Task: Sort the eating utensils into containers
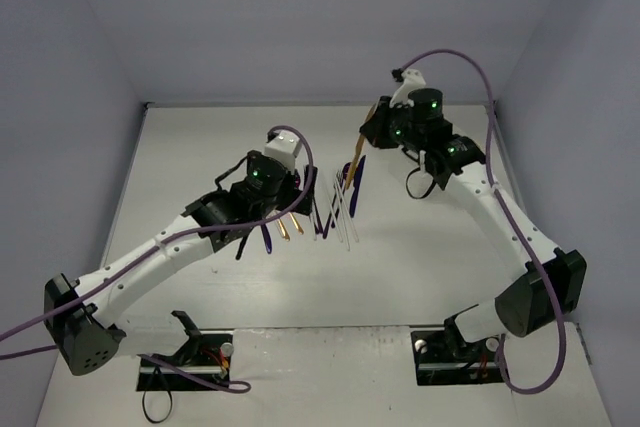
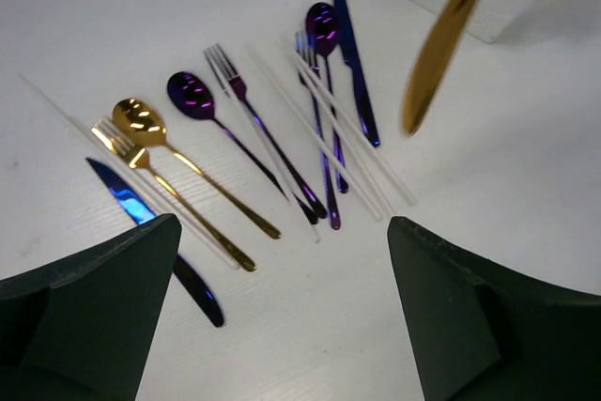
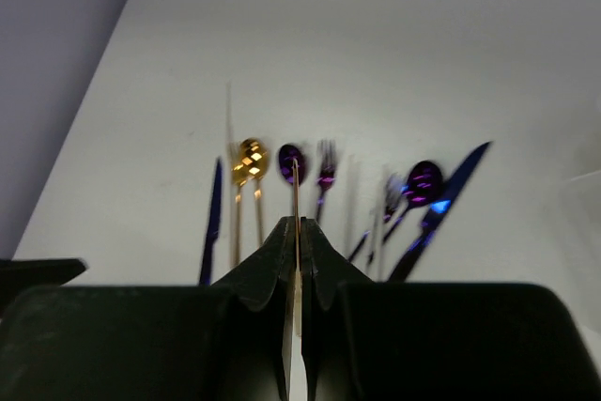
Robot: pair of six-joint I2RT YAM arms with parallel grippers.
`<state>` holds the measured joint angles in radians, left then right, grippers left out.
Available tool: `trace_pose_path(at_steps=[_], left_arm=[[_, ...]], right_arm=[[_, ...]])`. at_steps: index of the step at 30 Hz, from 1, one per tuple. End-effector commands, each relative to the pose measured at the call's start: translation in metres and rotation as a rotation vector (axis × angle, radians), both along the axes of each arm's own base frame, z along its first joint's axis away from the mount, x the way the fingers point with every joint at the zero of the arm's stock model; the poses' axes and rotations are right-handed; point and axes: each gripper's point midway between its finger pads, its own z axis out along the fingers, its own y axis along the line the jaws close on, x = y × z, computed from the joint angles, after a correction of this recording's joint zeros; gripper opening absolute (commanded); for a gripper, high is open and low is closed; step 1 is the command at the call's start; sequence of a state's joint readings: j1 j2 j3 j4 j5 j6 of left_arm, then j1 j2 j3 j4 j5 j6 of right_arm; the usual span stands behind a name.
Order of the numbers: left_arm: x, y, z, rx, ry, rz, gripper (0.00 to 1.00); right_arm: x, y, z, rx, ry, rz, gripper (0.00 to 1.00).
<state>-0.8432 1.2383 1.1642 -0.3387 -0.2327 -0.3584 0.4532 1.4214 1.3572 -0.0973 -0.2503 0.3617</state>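
The eating utensils (image 1: 335, 209) lie in a loose row on the white table (image 1: 200, 147), between the two arms, and one of them is lifted above the rest. This lifted one is a slim, shiny gold utensil (image 2: 449, 39). It hangs almost upright in the air, a little tilted, with its rounded lower end free above the table; its upper end is cut off in the left wrist view, so I cannot tell which kind it is. The right gripper (image 3: 298, 227) is fully closed on it and pinches the thin gold edge between its two fingers. In the row below I see a dark blue knife (image 2: 127, 199), a gold fork (image 2: 141, 159) and a gold spoon (image 2: 139, 121) close together, then a purple spoon (image 2: 192, 96) and a purple fork (image 2: 235, 82). After them come long clear white plastic pieces (image 2: 355, 131), which cross over the dark handles beside them. A second purple spoon (image 2: 322, 23) and a second blue knife (image 2: 349, 53) lie at the far end. The left gripper (image 2: 282, 227) hovers over this row with its fingers spread wide and holds nothing; one finger (image 2: 103, 307) covers part of the first blue knife. A white container (image 2: 512, 2) stands on the table behind the hanging gold utensil, only partly visible.
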Motion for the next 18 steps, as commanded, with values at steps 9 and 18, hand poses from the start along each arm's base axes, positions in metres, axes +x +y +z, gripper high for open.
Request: trace_pose_path(at_steps=[9,18], left_arm=[[-0.006,0.110,-0.053,-0.067,0.223,0.338,0.91],[-0.029,0.120,-0.082,-0.061,0.303,0.340,0.91]], right_arm=[[0.130,-0.187,0.105,-0.151,-0.342,-0.437,0.00],[0.181,-0.226,0.090,-0.169,-0.322,-0.499,0.00]])
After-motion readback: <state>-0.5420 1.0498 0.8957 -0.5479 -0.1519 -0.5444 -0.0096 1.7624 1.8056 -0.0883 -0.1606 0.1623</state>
